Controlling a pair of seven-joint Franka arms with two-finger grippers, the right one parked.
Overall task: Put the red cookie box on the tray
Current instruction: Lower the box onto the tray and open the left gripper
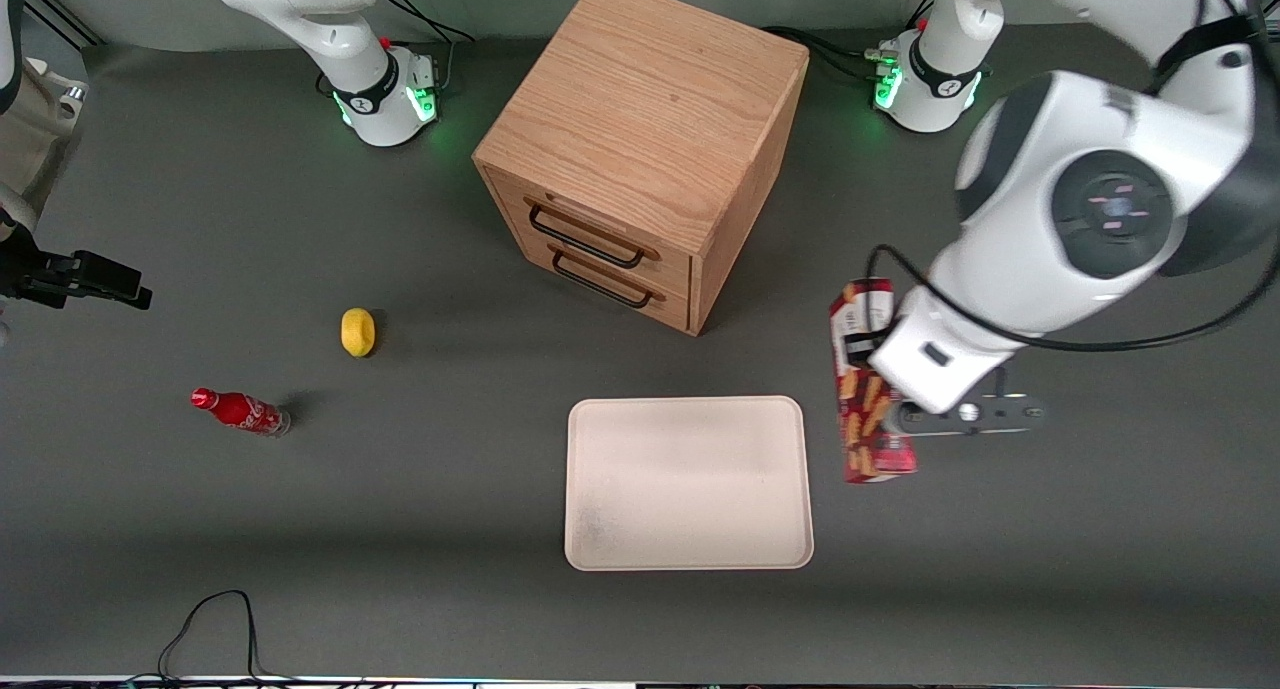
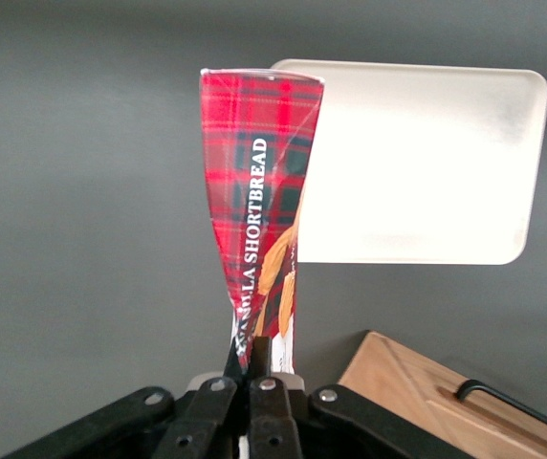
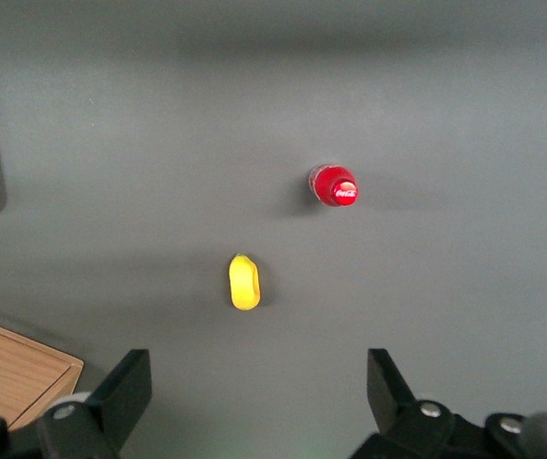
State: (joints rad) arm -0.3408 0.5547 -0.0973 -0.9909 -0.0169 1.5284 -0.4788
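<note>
The red cookie box (image 1: 866, 399), a dark red tartan carton with cookie pictures, is held on edge in my left gripper (image 1: 868, 357). The gripper is shut on the box's narrow side, and the carton is pinched in between the fingers (image 2: 275, 354). In the left wrist view the box (image 2: 254, 172) reaches out from the gripper (image 2: 254, 352) and overlaps one edge of the tray (image 2: 417, 163). The pale cream tray (image 1: 688, 482) lies flat on the table. The box is just beside the tray's edge, toward the working arm's end.
A wooden two-drawer cabinet (image 1: 640, 149) stands farther from the front camera than the tray. A yellow lemon (image 1: 357, 331) and a small red soda bottle (image 1: 240, 410) lie toward the parked arm's end. A black cable (image 1: 210, 619) loops at the table's front edge.
</note>
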